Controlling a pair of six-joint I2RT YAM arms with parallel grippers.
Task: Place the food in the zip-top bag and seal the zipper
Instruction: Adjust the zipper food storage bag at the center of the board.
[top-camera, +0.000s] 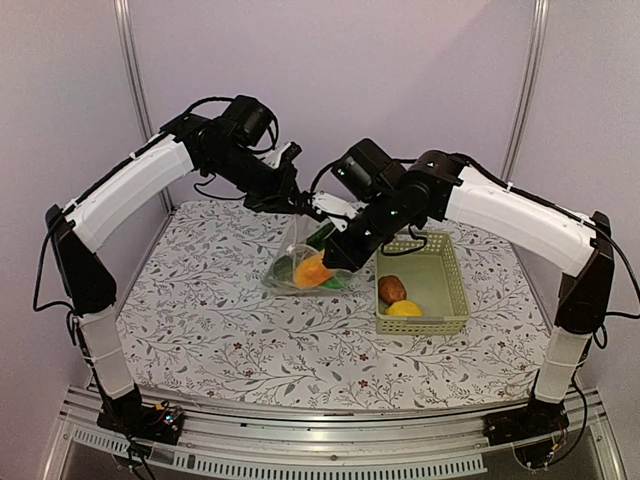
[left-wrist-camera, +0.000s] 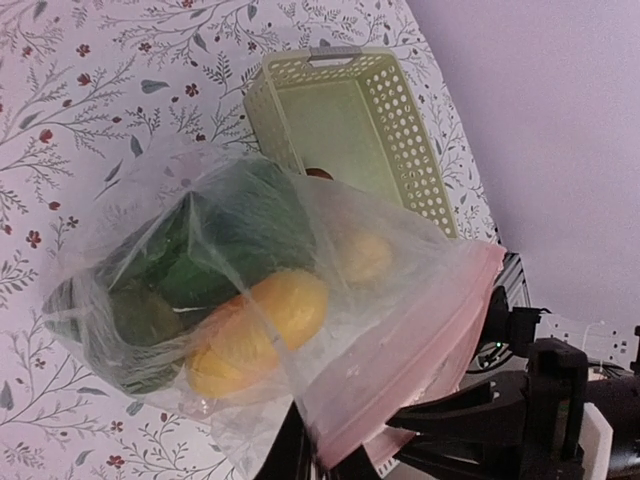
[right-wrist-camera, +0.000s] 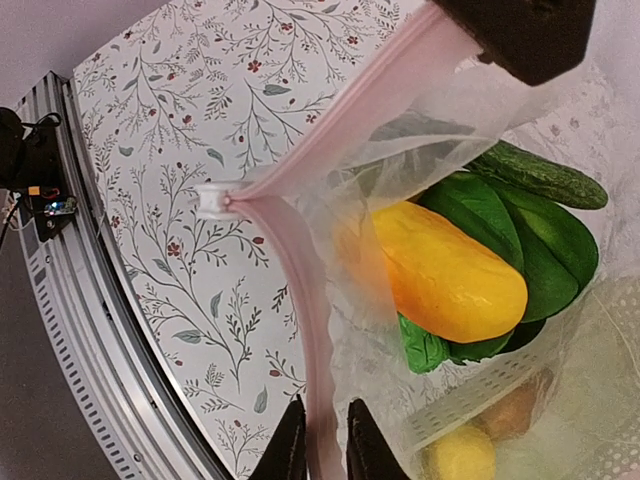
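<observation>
The clear zip-top bag (top-camera: 298, 243) hangs over the table, held up between both arms. Inside it lie the orange-yellow oval (right-wrist-camera: 445, 270), a green cucumber (right-wrist-camera: 540, 172) and leafy greens (right-wrist-camera: 525, 235). Its pink zipper (right-wrist-camera: 300, 290) carries a white slider (right-wrist-camera: 215, 200), and the mouth gapes beyond the slider. My left gripper (left-wrist-camera: 325, 455) is shut on one end of the zipper (left-wrist-camera: 400, 360). My right gripper (right-wrist-camera: 327, 440) pinches the strip lower down. A brown potato (top-camera: 392, 288) and a yellow lemon (top-camera: 404, 309) sit in the basket.
The pale green basket (top-camera: 450, 275) stands just right of the bag, close under my right arm. A floral cloth (top-camera: 200, 320) covers the table. A metal rail (top-camera: 330, 440) runs along the near edge.
</observation>
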